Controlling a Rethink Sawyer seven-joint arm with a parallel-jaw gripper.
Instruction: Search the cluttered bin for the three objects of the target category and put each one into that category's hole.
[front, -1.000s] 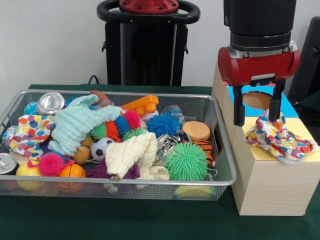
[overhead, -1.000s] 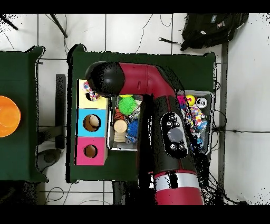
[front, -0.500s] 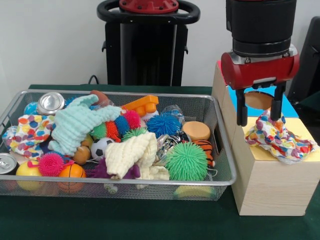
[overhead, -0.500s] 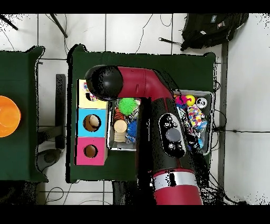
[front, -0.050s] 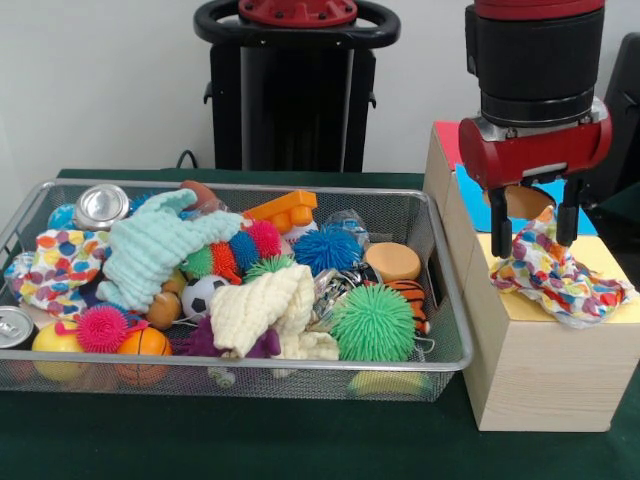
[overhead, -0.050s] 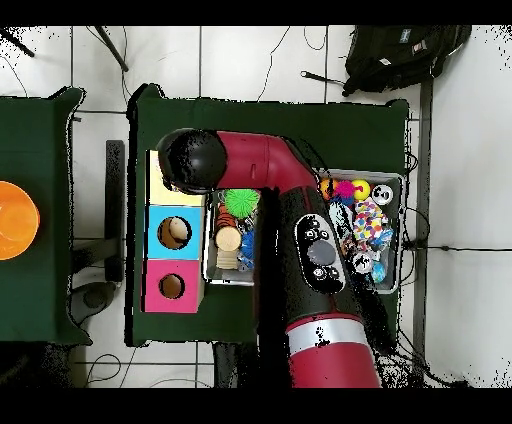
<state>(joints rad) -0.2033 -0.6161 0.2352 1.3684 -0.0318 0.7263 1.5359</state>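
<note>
A crumpled multicoloured spotted cloth (front, -0.050s: 556, 281) lies on the yellow top of the wooden box (front, -0.050s: 540, 370), covering that section's hole. My gripper (front, -0.050s: 532, 246) hangs open just over the cloth's upper edge, one finger on each side of its raised peak. More cloths lie in the wire bin (front, -0.050s: 240, 372): a mint one (front, -0.050s: 150, 250), a cream one (front, -0.050s: 265, 310) and a spotted one (front, -0.050s: 60, 265) at the left. In the overhead view the arm (overhead, -0.050s: 260, 165) hides the gripper and most of the yellow section (overhead, -0.050s: 158, 190).
The bin also holds spiky balls, a green one (front, -0.050s: 373, 322) among them, cans, small sport balls and an orange block. The box's blue hole (overhead, -0.050s: 174, 232) and pink hole (overhead, -0.050s: 171, 286) show uncovered. An orange bowl (overhead, -0.050s: 15, 220) sits on a separate table.
The gripper has shifted a little to the right over the box, still open. The spotted cloth on the yellow section has stayed where it was.
</note>
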